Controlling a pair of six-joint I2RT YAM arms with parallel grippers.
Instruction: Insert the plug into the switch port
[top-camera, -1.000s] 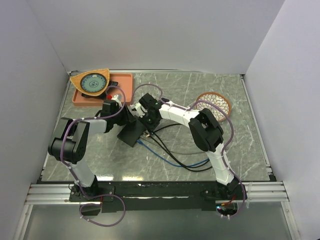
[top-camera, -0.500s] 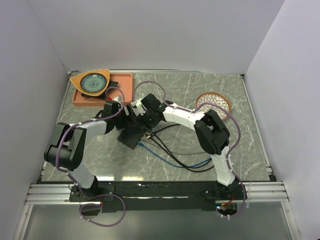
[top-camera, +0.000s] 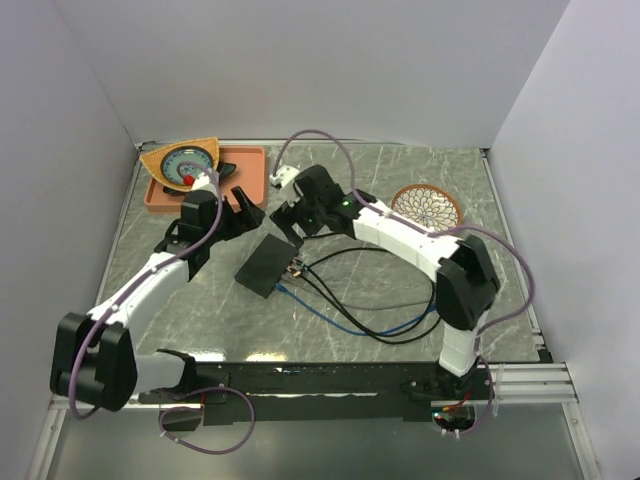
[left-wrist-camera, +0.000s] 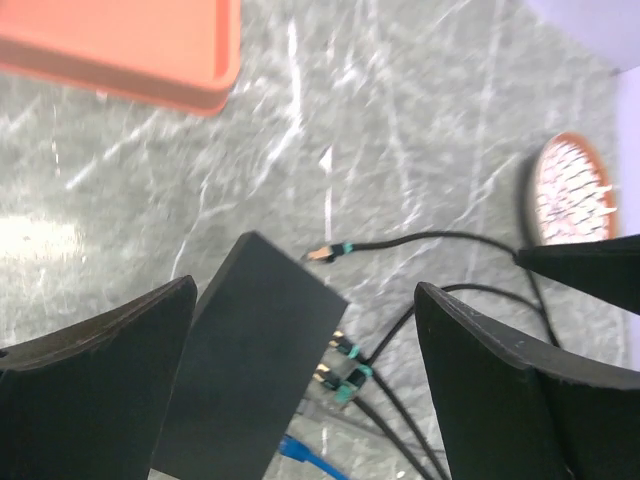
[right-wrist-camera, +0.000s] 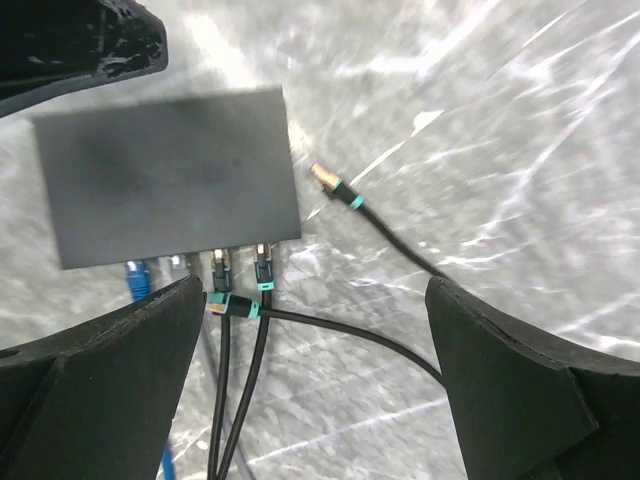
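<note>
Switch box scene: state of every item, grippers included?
left gripper: open, empty, above the box.
right gripper: open, empty.
switch box: flat on the table, not gripped.
loose plug: lying on the table beside the box's corner, not inserted.
black plugs: two, plugged into the box.
blue plug: plugged into the box.

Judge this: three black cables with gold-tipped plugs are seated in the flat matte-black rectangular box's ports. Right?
No. Two black cables are seated in the flat matte-black rectangular box; the third gold-tipped plug lies on the grey marble table beside it. The right wrist view shows this.
</note>
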